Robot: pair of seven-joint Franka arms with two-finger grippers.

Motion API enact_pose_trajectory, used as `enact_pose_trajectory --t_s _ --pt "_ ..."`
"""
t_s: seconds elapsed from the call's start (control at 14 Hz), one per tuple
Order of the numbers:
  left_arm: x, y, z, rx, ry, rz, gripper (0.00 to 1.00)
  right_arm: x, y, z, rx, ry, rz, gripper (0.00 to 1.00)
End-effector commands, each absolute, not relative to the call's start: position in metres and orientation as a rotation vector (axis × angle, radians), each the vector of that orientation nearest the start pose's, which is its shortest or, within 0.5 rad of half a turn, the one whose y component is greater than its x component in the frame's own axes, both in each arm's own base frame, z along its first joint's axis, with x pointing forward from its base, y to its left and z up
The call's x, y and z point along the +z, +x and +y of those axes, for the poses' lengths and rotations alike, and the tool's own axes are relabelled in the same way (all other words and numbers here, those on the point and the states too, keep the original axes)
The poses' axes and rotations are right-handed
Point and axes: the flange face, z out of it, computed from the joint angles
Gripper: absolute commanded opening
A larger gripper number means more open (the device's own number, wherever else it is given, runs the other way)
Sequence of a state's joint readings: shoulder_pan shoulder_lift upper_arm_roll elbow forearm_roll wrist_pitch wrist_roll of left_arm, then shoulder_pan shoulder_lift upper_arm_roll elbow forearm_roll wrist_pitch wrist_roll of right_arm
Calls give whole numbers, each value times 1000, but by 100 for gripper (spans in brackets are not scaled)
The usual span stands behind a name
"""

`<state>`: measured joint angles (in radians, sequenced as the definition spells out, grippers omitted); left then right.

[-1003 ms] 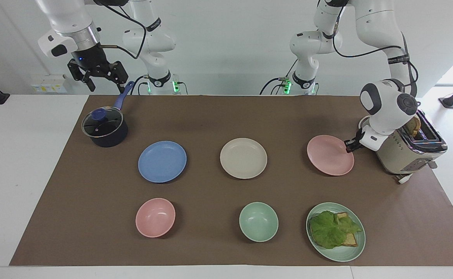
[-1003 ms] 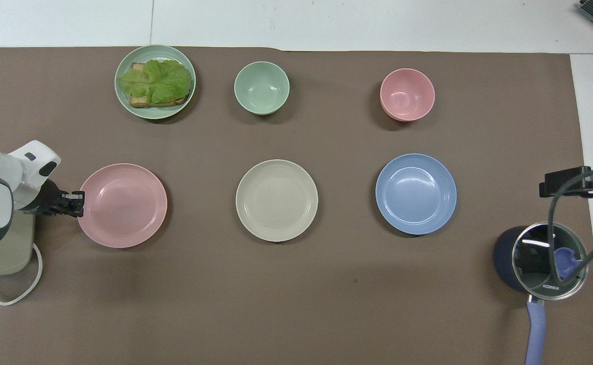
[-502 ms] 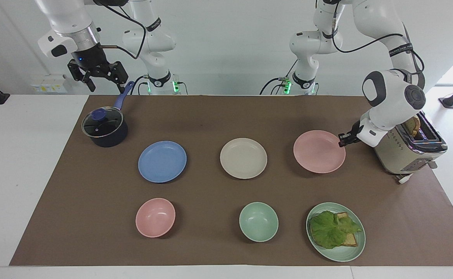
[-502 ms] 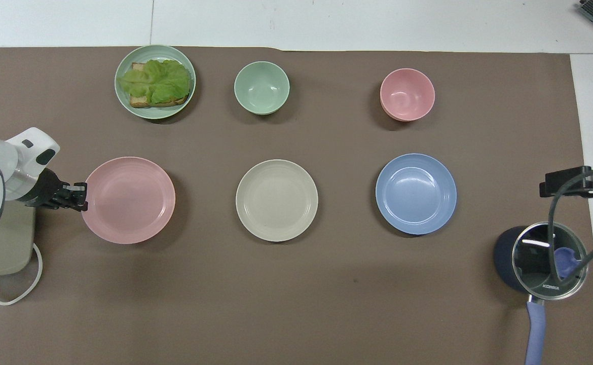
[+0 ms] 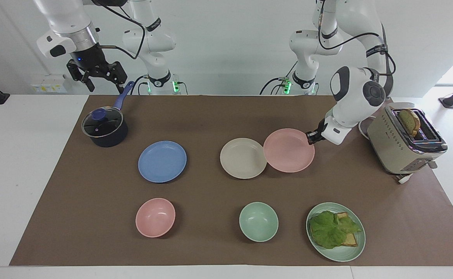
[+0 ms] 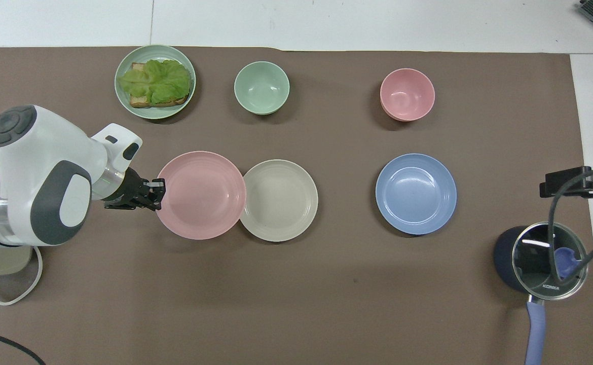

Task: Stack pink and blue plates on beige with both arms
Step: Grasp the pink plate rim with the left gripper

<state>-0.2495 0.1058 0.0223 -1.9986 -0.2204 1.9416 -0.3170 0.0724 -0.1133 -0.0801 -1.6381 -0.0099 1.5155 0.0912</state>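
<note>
— Two claws: status?
— Left claw (image 5: 311, 138) is clamped on the pink plate (image 5: 289, 150), raised, its edge overlapping the beige plate (image 5: 242, 159). Right claw (image 5: 98, 75) waits open over the pot (image 5: 105, 128). Blue plate (image 5: 162, 161) lies on the surface (image 5: 211, 116).

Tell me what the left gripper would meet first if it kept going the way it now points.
The left gripper, shut on the pink plate, points toward the right arm's end. The plate's leading edge already overlaps the beige plate, probably above it; next comes the blue plate.
</note>
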Motion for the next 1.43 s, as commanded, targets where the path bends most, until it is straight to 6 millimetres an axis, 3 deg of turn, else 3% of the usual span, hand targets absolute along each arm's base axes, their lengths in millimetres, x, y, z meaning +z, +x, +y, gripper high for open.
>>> enact_pose_trajectory --t_s 0.0,0.22,0.43,0.79,1.29,1.36 --pt "405 535 -175 273 -3281 -380 0 647 508 -6 6 -3127 165 100" --pt "408 518 -227 236 -3295 -397 0 648 508 -5 -3 -3126 165 100" --pt "397 500 -264 244 -3304 -381 0 648 507 -6 -1 -3126 167 100" --pt "367 495 -275 224 -3302 -396 0 644 503 -8 11 -3125 169 100" --pt "350 492 -293 197 -3320 -374 0 643 505 -8 -1 -3125 169 100" --pt "350 491 -293 201 -3320 -366 6 642 505 -8 4 -3125 169 100"
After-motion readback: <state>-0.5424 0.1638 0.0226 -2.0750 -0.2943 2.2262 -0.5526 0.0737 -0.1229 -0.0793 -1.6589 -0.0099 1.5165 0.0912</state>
